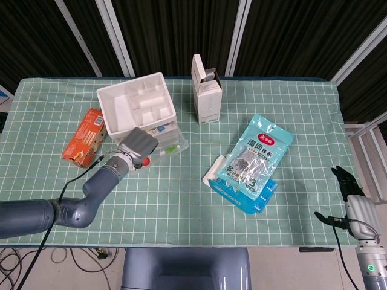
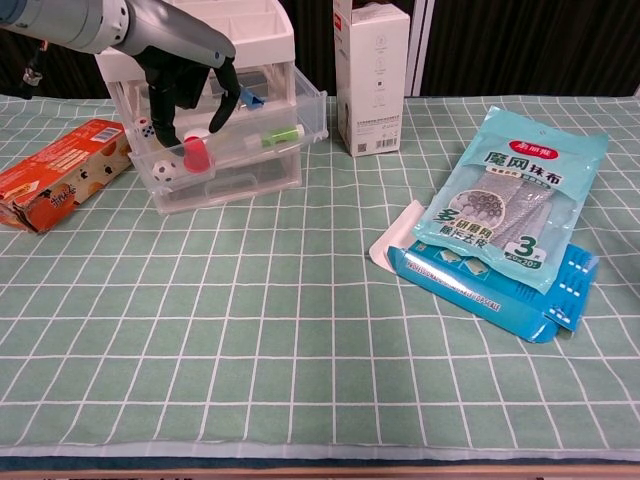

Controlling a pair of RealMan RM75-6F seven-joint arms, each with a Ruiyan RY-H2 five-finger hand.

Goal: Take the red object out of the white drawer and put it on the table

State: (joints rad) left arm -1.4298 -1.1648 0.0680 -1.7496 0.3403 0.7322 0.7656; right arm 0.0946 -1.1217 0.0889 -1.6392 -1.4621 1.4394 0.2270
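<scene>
Over the drawer (image 2: 245, 140), left hand (image 2: 190, 85) spread around red object (image 2: 196, 153), perhaps touching.

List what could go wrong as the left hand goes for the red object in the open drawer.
1. The left hand hangs over the red object with fingers spread and nothing held; a small ball and a die lie close by, so the fingers could knock or grab those instead.
2. The clear drawer is pulled out from the white drawer unit; pressing down on it might tip or shift the unit.
</scene>
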